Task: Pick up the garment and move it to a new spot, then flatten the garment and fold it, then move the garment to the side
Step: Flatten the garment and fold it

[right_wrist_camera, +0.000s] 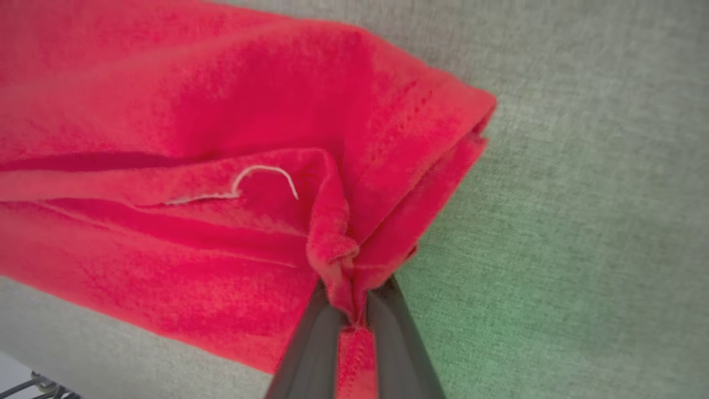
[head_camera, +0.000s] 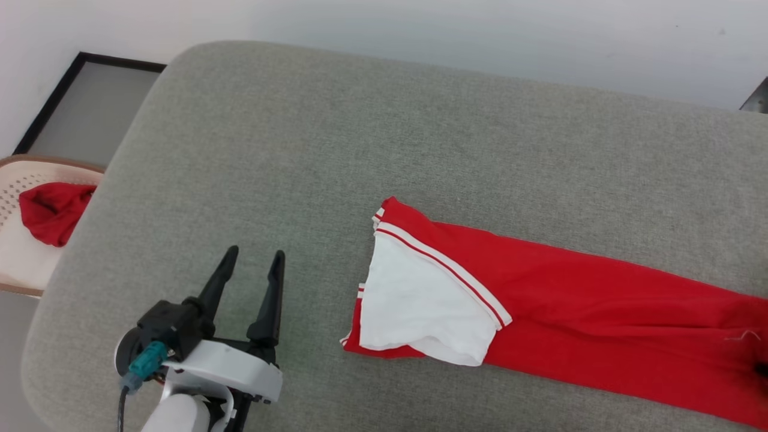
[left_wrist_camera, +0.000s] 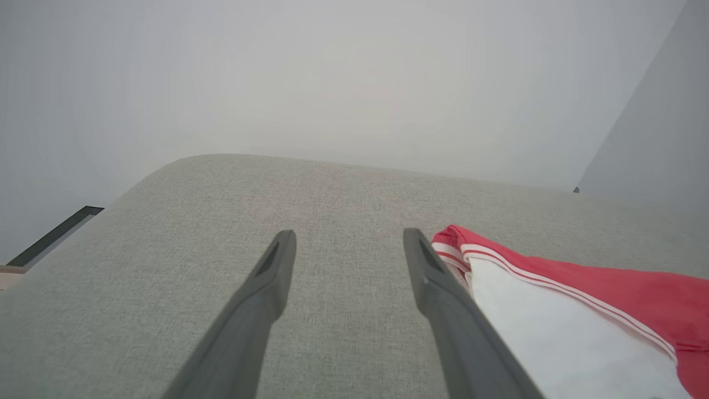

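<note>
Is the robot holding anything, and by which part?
Yes: the right gripper pinches the garment by a bunched fold near its plain red end. The left gripper is open and empty.

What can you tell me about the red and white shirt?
The shirt is red knit cloth, folded into a long strip, flat on the grey cushion. One end shows a white panel edged with red-and-white stripes. At the other end the right gripper pinches a bunched red fold near a loose white thread. The open left gripper is not touching it.

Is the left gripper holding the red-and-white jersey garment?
No, the left gripper stands open over the grey fabric surface, apart from the red-and-white jersey garment.
</note>
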Robot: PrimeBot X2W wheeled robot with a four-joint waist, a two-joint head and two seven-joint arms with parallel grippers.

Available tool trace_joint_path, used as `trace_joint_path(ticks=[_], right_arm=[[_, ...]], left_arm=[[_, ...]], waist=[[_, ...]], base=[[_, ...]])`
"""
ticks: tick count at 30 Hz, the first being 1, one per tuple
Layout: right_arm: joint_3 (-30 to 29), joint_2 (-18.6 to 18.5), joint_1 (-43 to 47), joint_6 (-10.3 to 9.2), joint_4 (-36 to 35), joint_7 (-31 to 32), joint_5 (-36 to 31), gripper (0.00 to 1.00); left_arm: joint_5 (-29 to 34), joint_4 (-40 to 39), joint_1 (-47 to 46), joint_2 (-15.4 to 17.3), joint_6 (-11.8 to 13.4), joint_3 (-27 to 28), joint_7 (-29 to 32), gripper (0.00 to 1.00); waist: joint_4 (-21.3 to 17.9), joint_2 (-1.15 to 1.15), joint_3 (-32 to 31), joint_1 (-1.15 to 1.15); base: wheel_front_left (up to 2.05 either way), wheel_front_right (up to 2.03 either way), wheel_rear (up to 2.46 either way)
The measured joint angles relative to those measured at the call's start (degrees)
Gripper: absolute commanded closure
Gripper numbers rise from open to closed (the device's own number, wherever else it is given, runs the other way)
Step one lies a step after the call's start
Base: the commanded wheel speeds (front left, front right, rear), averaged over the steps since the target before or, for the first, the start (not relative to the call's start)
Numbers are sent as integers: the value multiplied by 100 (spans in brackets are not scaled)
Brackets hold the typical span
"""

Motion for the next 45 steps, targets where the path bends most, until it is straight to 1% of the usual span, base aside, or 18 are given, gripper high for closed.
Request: trace_joint_path(ticks=[4,8,12,15,18,19,20,22,25,29,32,36,38,45], right_arm=[[-105,56,-118,0,14,-225,-34,100],[-323,-19,-257,0,101,-466,-104,100],[-630,-264,-333,0,258,-662,-266,100],[-839,-524,-323,0,331,-799,-464,100],[-1183,-732,-314,1,414,-949,-720,100],[-1233,-753,-316,-11,376,-1051,-779,100],[-1117,-775,-309,-12,272,-914,-677,100],[-1018,-736,-322,2,179,-972,-870,100],[-1244,-748,-439,0,282,-1070,-1040,100],[-1217,-719,-453,1,267,-1047,-1193,100],[-1272,-689,-492,0,250,-1044,-1154,100],[-1161,-545,-523,0,-77,-896,-816,100],[-1038,-557,-477,0,-337,-842,-666,100],[-321,-480,-177,-1,-1691,-470,-155,100]], left_arm=[[115,44,10,-118,-109,166,0,0],[181,48,25,-182,-204,359,0,0],[242,32,50,-281,-288,525,0,0],[286,32,72,-324,-339,612,-1,0],[324,3,71,-338,-388,688,0,0],[331,-3,69,-332,-405,720,-1,0],[343,-3,55,-327,-410,745,0,0],[374,-22,37,-326,-428,781,0,0],[403,-12,-7,-337,-461,778,0,0],[438,11,-84,-345,-502,789,-1,0],[449,51,-99,-380,-519,795,-1,0],[454,113,-79,-468,-546,829,0,0],[454,143,-59,-509,-553,833,0,0],[454,237,50,-616,-560,883,-1,0]], waist=[[-66,0,34,0],[-172,0,78,0],[-308,0,136,0],[-420,0,192,0],[-531,0,260,0],[-564,0,287,0],[-597,0,314,0],[-660,0,365,0],[-743,0,438,0],[-789,0,508,0],[-779,0,506,0],[-732,0,438,0],[-703,0,389,0],[-590,0,188,0]], base=[[0,0,0],[0,0,0],[0,0,0],[0,0,0],[0,0,0],[0,0,0],[0,0,0],[0,0,0],[0,0,0],[0,0,0],[0,0,0],[0,0,0],[0,0,0],[0,0,0]])
